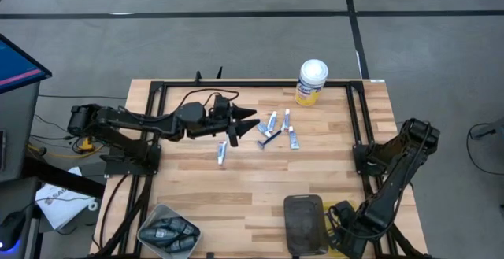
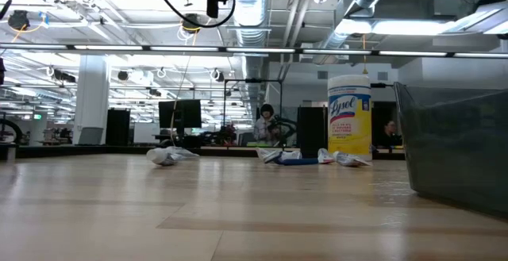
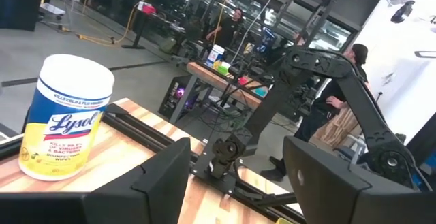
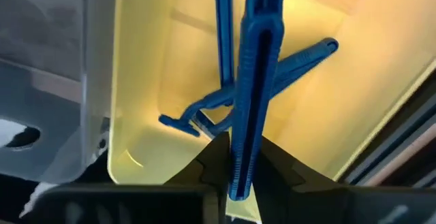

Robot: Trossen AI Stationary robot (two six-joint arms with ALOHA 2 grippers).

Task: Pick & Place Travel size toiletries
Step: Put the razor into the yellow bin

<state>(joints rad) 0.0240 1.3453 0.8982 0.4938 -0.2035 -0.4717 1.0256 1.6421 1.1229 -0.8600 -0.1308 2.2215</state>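
My left gripper (image 1: 250,123) hovers open above the table's far middle, just left of the toiletries; its fingers (image 3: 163,176) frame the view. Small white tubes (image 1: 272,122) (image 1: 293,138) and a blue razor (image 1: 268,142) lie flat on the wood, and one tube (image 1: 222,153) lies apart nearer me. In the low view the tubes (image 2: 279,156) lie in a row. My right gripper (image 4: 235,157) is at the near right edge, shut on a blue razor (image 4: 246,81) above a yellow bin (image 4: 150,81) that holds more blue razors (image 4: 204,112). My right gripper pinches a blue razor by the end of its handle (image 4: 237,173) between its two fingers. The handle runs on away from the fingers, along their line, over the yellow bin. I cannot tell whether its far end touches the bin.
A yellow canister with a white lid (image 1: 313,82) stands at the far edge, right of centre. A clear bin with dark grey pieces (image 1: 167,231) sits at the near left corner. A dark tray (image 1: 303,223) lies at the near edge. Bare wood lies between them.
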